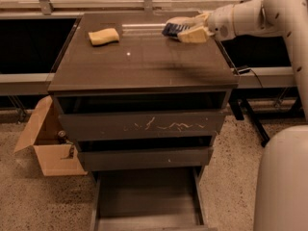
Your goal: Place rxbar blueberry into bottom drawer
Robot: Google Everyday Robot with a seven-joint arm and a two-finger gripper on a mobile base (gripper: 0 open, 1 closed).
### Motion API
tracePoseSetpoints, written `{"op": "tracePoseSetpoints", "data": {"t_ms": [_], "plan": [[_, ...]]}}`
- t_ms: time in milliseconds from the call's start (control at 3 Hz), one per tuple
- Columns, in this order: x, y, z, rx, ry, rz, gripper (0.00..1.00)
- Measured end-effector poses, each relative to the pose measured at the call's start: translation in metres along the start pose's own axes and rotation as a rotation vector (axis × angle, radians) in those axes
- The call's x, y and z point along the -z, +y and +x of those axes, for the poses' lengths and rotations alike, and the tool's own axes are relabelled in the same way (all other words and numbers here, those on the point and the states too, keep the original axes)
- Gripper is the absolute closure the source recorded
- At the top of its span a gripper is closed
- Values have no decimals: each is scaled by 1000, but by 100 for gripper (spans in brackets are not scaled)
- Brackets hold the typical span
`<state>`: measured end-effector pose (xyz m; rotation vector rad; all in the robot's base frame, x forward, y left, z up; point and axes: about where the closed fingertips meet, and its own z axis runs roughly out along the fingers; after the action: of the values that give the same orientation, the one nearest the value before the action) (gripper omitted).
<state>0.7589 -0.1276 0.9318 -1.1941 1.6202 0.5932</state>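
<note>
Over the back right corner of the cabinet top point(144, 66), the gripper point(184, 29) clamped on the dark blue snack bar point(172, 30), yellow sponge point(103, 36) near the back left corner, bottom drawer point(147, 201) pulled open at floor level, cardboard box point(45, 146) left of the cabinet.

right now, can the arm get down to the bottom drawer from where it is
Probably yes. The end effector, over the cabinet top's back right with the rxbar blueberry in its grip, has open space in front of the cabinet, and the bottom drawer stands pulled out with nothing over it.
</note>
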Motion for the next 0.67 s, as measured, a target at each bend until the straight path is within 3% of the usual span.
{"op": "tracePoseSetpoints", "data": {"t_ms": [667], "plan": [[1, 6, -11, 11, -20, -9, 100]]}}
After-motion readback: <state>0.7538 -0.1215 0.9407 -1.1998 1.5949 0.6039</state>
